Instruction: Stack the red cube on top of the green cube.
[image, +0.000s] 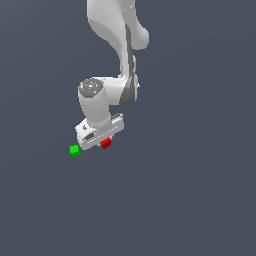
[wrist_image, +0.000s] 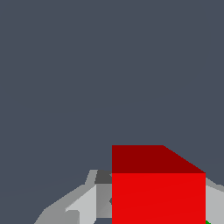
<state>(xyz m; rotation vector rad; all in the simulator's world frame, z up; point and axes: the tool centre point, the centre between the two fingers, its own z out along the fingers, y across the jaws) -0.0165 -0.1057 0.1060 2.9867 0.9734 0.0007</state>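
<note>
Tool (image: 101, 141) low over the surface (image: 190, 200), apparently closed on the red cube (image: 105, 144) just beside the green cube (image: 75, 150); too little lift in transfer would knock the latter aside.

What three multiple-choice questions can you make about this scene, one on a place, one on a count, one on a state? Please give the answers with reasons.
1. In the exterior view, where is the green cube relative to the red cube?
A. On that view's left, apart from it
B. On top of it
C. On that view's right, touching it

2. How many cubes are visible?
A. One
B. Two
C. Four

3. What is the state of the stack?
A. Red rests on green
B. Green rests on red
C. Not yet made

Answers:
1. A, a gap of grey floor separates the two cubes.
2. B, only one red and one green show.
3. C, the red cube sits at the tool, beside the green one, not over it; whether the tool clamps it is unclear.
</note>
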